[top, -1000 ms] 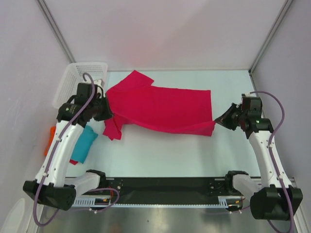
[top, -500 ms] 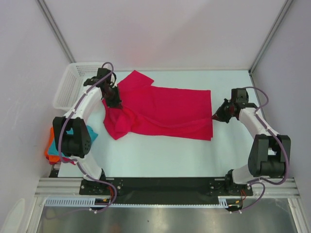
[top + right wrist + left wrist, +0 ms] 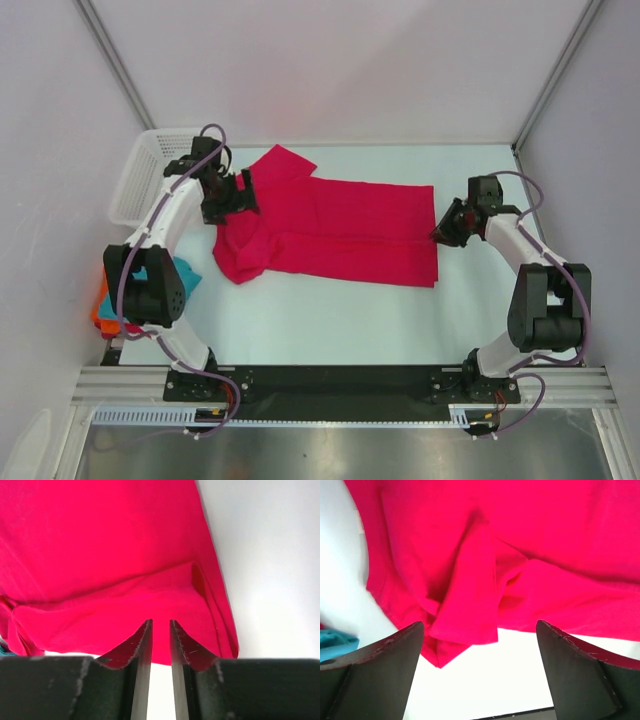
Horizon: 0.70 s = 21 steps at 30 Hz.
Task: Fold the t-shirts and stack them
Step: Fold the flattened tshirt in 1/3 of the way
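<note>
The large crimson-pink t-shirt (image 3: 340, 230) lies spread across the white table, its left end bunched into folds (image 3: 470, 600). My left gripper (image 3: 238, 195) hovers over that bunched left end, jaws wide open and empty (image 3: 479, 625). At the shirt's right edge, my right gripper (image 3: 443, 232) has a narrow gap between its fingers with nothing in it (image 3: 161, 622), and the cloth (image 3: 100, 555) lies below. A teal t-shirt (image 3: 185, 275) and an orange one (image 3: 100, 312) sit in a pile at the left edge, partly hidden behind the left arm.
A white mesh basket (image 3: 140, 170) stands at the back left corner, just behind the left arm. Grey walls close in the table at the back and on both sides. Bare white table (image 3: 330, 320) shows in front of the shirt.
Both arms reached farther back and laid the crimson-pink shirt flatter on the table. Both grippers, shut on the cloth before, have let it go and opened.
</note>
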Tool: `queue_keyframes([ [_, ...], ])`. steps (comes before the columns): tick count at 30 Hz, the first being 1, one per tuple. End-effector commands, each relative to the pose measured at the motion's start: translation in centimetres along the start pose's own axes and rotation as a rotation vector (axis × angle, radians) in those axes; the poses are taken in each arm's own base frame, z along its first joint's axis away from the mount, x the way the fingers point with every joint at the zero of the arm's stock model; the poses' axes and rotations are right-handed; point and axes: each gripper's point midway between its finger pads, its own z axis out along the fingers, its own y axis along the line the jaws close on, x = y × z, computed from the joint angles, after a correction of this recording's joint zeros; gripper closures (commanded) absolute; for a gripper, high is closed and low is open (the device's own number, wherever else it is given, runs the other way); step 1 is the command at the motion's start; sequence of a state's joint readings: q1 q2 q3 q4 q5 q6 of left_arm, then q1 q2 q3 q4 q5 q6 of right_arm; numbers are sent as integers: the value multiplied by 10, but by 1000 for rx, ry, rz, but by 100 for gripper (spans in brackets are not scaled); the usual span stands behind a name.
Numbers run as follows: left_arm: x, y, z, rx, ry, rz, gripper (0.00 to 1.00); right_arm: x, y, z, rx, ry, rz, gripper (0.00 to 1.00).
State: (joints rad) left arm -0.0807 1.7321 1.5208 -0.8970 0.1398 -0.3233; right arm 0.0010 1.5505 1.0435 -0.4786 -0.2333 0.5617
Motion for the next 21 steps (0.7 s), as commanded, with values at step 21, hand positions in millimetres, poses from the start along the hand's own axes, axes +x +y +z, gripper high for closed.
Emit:
queue_keyframes([
  [21,144,2,6,-8,39,6,0,32,31,-40,-57,-25,-163,73],
])
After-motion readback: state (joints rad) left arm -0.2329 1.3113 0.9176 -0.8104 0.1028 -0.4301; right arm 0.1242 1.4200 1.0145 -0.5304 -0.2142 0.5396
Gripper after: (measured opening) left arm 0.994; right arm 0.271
